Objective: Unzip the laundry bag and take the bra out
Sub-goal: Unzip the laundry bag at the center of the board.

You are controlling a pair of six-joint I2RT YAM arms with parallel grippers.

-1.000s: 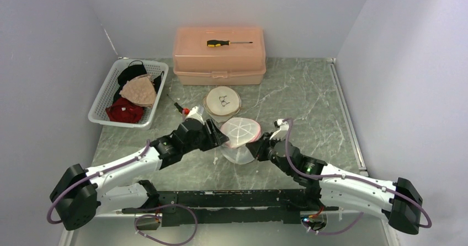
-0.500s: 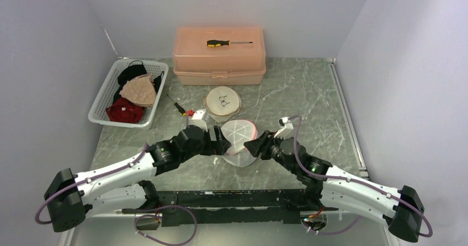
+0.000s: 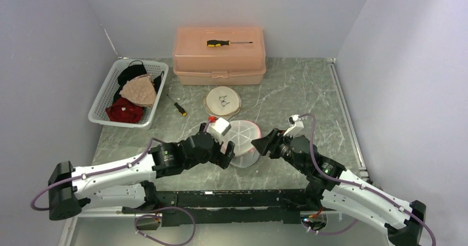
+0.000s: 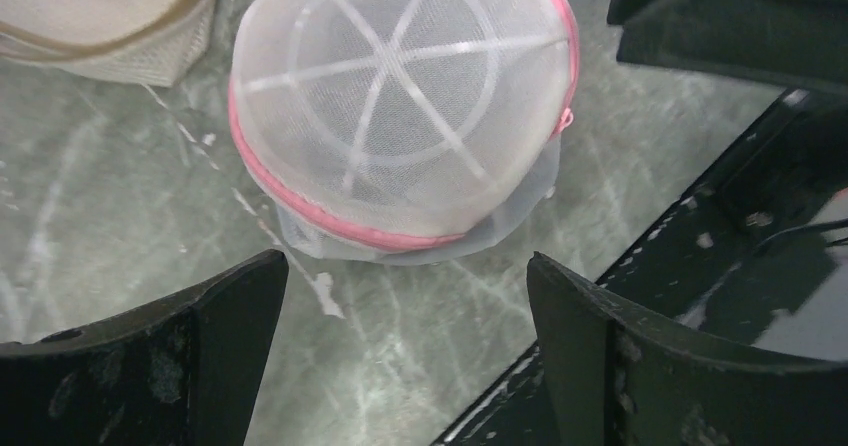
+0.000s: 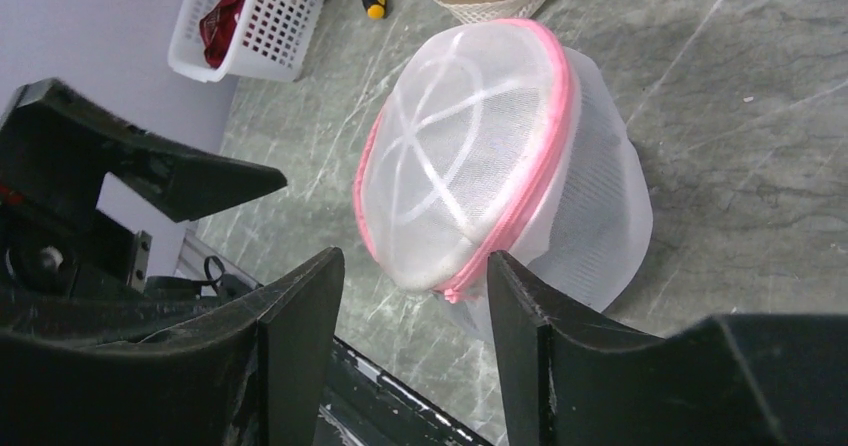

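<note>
Mesh laundry bag (image 3: 242,138) is flanked on the desk (image 3: 309,91) — left claw (image 4: 400,306) held wide, right claw (image 5: 412,266) parted, nothing gripped.

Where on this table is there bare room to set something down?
Widest bare patch: the right side of the table, between the toolbox, the right wall and the right arm. A smaller strip between the basket and the left arm. Crowded middle: left gripper and right gripper flank the pink-zipped laundry bag.
</note>
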